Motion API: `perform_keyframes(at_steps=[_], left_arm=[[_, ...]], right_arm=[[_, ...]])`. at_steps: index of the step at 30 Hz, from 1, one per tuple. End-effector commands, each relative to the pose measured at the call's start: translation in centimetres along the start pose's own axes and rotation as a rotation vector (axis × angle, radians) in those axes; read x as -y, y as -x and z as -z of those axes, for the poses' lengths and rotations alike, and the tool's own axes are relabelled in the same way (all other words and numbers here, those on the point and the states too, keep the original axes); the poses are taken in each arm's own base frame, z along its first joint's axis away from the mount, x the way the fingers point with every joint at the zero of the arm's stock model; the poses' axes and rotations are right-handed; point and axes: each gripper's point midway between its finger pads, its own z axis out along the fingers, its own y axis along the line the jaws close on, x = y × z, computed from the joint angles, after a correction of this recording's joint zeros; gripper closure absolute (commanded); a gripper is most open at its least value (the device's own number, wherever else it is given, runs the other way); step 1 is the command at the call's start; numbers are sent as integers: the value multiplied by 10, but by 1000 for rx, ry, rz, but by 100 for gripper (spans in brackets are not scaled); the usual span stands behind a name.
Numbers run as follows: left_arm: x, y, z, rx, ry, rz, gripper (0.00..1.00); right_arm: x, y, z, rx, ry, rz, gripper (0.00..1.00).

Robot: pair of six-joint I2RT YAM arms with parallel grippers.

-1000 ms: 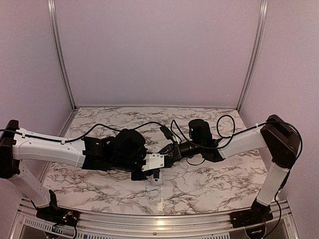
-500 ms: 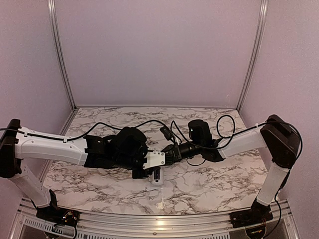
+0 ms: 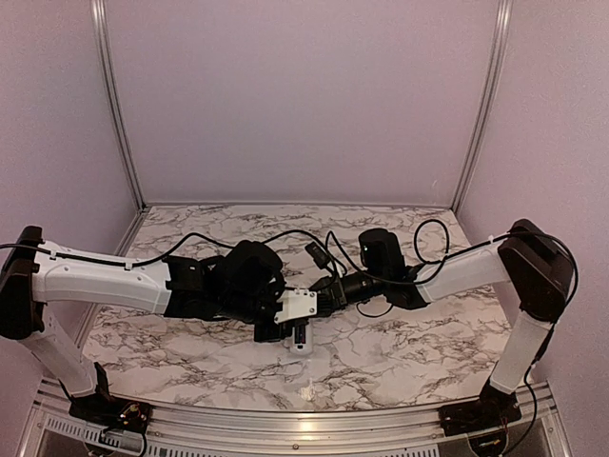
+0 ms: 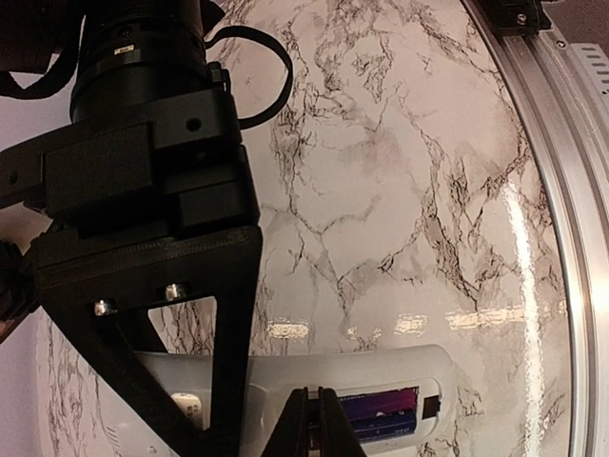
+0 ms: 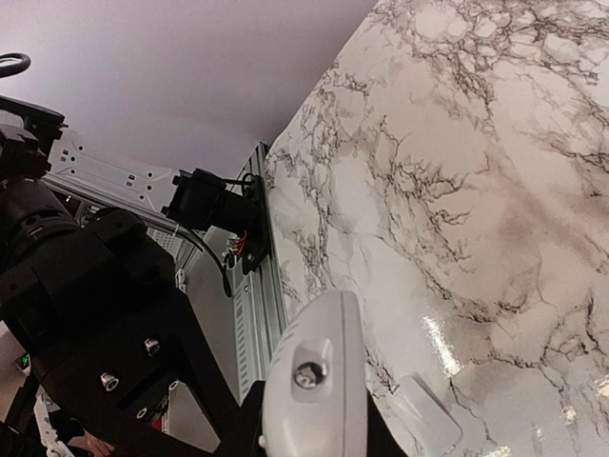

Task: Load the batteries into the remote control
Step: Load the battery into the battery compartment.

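One battery (image 4: 381, 416) lies inside the remote control (image 4: 324, 373).

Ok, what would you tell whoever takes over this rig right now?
Left gripper: fingertips together, down at the remote control. Right gripper: on the remote beside it, grip unclear. One battery lies in the open compartment; the second battery is not in view. To do: check that the first is seated, then find and load the second.

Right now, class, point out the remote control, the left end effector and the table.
remote control (image 4: 381, 367): left wrist view, white casing above the compartment.
left end effector (image 4: 313, 395): left wrist view, midway between its fingertips.
table (image 4: 400, 190): left wrist view, bare marble top.
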Motion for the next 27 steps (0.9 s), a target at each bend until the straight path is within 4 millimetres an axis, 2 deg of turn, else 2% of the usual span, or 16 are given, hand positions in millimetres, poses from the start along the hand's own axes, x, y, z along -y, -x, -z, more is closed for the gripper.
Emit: perform_keyframes(at_steps=[1, 15, 20, 24, 27], left_arm=[[22, -22, -10, -75, -101, 21, 96], [50, -42, -17, -111, -182, 38, 99], [48, -52, -19, -134, -156, 40, 99], [36, -38, -13, -87, -115, 48, 97], [23, -10, 2, 13, -79, 63, 91]], right_arm=[[-48, 34, 8, 69, 85, 128, 100], [-74, 50, 23, 123, 147, 174, 100], [-84, 53, 26, 128, 168, 192, 100], [-75, 49, 24, 120, 138, 187, 100], [-60, 46, 22, 117, 88, 176, 100]])
